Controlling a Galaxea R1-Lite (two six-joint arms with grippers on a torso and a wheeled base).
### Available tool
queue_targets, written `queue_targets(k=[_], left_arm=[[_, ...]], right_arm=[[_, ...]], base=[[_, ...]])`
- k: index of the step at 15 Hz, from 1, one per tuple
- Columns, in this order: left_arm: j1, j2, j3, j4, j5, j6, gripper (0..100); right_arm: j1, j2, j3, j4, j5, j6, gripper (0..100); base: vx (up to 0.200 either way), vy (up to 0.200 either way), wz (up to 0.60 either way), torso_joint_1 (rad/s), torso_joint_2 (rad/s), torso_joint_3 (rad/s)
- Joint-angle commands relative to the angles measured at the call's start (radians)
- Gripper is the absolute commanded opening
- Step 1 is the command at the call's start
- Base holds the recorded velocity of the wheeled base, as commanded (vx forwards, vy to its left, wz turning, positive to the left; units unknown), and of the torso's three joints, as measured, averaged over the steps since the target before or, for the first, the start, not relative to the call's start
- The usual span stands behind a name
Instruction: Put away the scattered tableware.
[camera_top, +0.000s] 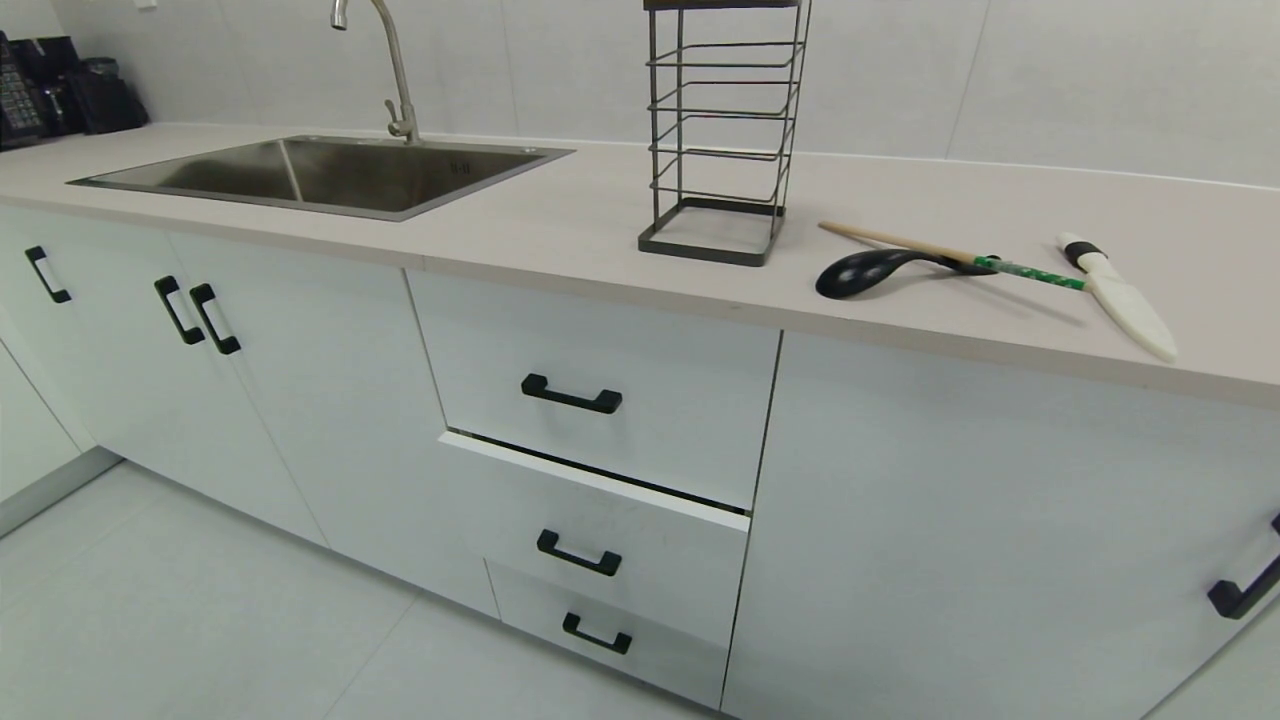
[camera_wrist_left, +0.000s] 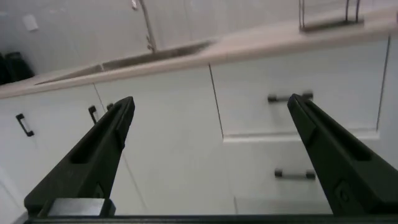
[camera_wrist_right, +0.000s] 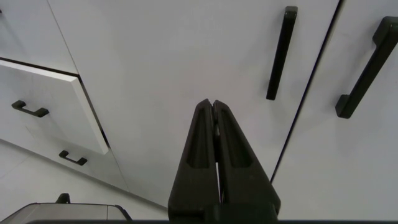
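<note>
You're facing a pale kitchen run: white cabinets under a light table, with a tiled wall behind.

To your left a steel sink is set into the table, and its curved faucet rises at the back edge against the large pale wall tiles. Dark appliances stand in the far left corner. Below, the cabinet doors and a stack of three drawers carry black bar handles. The top drawer and bottom drawer sit shut, while the middle drawer stands slightly out from the front. The floor is laid in large light-grey tiles. The light is soft and even.
</note>
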Motion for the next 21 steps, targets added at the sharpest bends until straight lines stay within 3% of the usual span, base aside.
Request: queue_targets(k=[1,3,5,6,7,8,10,14,16,19,21], left_arm=[[-0.029,0.085,-0.031,0.055,-0.1,0.162,100],[-0.031,0.216,-0.031,0.058,-0.209,0.398,100],[-0.032,0.372,-0.031,0.058,-0.254,0.607,100],[-0.032,0.372,-0.031,0.058,-0.254,0.607,100],[-0.049,0.499,-0.031,0.058,-0.261,0.762,100],[-0.084,0.591,-0.031,0.058,-0.251,0.847,100],[-0.137,0.708,-0.033,0.044,-0.223,0.92,100],[-0.17,0.843,-0.03,-0.066,-0.194,0.923,100],[-0.221,0.961,-0.028,-0.108,-0.16,0.927,100],[-0.344,1.217,-0.03,-0.247,-0.091,0.999,100],[-0.365,1.375,-0.033,-0.376,-0.093,1.019,100]], right_arm=[[0.0,0.001,0.0,0.0,0.0,0.0,0],[0.0,0.001,0.0,0.0,0.0,0.0,0],[0.0,0.001,0.0,0.0,0.0,0.0,0],[0.0,0.001,0.0,0.0,0.0,0.0,0],[0.0,0.001,0.0,0.0,0.0,0.0,0],[0.0,0.001,0.0,0.0,0.0,0.0,0],[0.0,0.001,0.0,0.0,0.0,0.0,0],[0.0,0.001,0.0,0.0,0.0,0.0,0],[0.0,0.001,0.0,0.0,0.0,0.0,0],[0.0,0.001,0.0,0.0,0.0,0.0,0],[0.0,0.001,0.0,0.0,0.0,0.0,0]], base=[[0.0,0.0,0.0,0.0,0.0,0.0],[0.0,0.0,0.0,0.0,0.0,0.0],[0.0,0.0,0.0,0.0,0.0,0.0],[0.0,0.0,0.0,0.0,0.0,0.0],[0.0,0.0,0.0,0.0,0.0,0.0],[0.0,0.0,0.0,0.0,0.0,0.0],[0.0,0.0,0.0,0.0,0.0,0.0],[0.0,0.0,0.0,0.0,0.0,0.0],[0.0,0.0,0.0,0.0,0.0,0.0],[0.0,0.0,0.0,0.0,0.0,0.0],[0.0,0.0,0.0,0.0,0.0,0.0]])
